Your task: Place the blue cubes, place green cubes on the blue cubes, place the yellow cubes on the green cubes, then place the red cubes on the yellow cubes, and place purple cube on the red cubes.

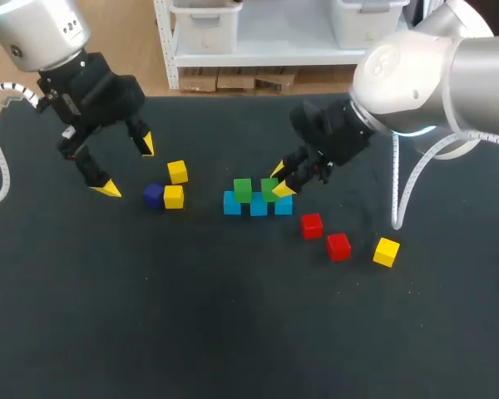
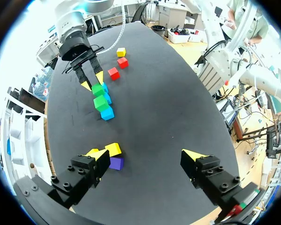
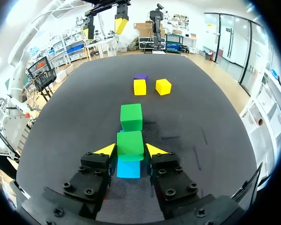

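Note:
Three blue cubes (image 1: 258, 205) lie in a row at mid-table. One green cube (image 1: 243, 189) rests on top of them. A second green cube (image 3: 130, 143) sits on the blue row (image 3: 129, 169) beside the first (image 3: 131, 116), and my right gripper (image 3: 130, 149) is shut on it, a yellow tip at each side. My left gripper (image 1: 127, 166) hangs open and empty above the table's left part. Near it are two yellow cubes (image 1: 177, 171) (image 1: 174, 197) and a purple cube (image 1: 153, 195). Two red cubes (image 1: 311, 225) (image 1: 338, 246) and a third yellow cube (image 1: 386, 251) lie right of the row.
In the left wrist view the purple cube (image 2: 116, 163) and a yellow cube (image 2: 113, 149) lie beside one finger of the left gripper (image 2: 145, 154), with the green cubes (image 2: 101, 103) farther ahead. Bare black table (image 1: 233, 332) fills the front.

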### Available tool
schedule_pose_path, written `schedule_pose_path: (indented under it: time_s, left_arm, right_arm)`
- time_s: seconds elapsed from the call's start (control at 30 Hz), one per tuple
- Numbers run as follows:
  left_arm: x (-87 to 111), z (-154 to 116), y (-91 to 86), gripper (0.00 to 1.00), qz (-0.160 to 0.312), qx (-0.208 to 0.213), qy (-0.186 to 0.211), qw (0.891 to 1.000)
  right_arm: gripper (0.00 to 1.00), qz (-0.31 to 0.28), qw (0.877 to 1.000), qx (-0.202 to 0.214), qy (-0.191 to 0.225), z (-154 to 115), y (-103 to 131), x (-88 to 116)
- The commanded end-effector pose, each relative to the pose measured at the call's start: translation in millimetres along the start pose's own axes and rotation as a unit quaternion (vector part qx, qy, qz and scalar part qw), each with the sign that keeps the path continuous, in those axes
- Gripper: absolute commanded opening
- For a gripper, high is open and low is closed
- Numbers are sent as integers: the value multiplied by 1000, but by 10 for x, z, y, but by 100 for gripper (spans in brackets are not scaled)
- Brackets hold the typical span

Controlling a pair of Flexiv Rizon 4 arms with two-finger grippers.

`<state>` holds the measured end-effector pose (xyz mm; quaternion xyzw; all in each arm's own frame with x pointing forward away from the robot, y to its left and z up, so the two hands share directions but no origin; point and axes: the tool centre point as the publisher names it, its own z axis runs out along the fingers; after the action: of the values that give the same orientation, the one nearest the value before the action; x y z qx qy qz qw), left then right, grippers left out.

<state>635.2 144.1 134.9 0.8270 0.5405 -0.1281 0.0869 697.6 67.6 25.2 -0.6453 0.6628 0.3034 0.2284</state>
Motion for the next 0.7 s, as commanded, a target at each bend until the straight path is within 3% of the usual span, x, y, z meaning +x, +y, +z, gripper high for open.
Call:
schedule_pose_path:
  time_s: [0.03,0.63,0.7]
  left_arm:
    - [7,2,5,100,1,0,0,1000]
    - [7,2,5,100,1,0,0,1000]
    - [7,2,5,100,1,0,0,1000]
  right_arm:
    - [37,0,1000,-1,0,1,-8,5]
    - [50,1,1000,-3,2,3,2,10]
    - [57,1,1000,-4,2,1,5,11]
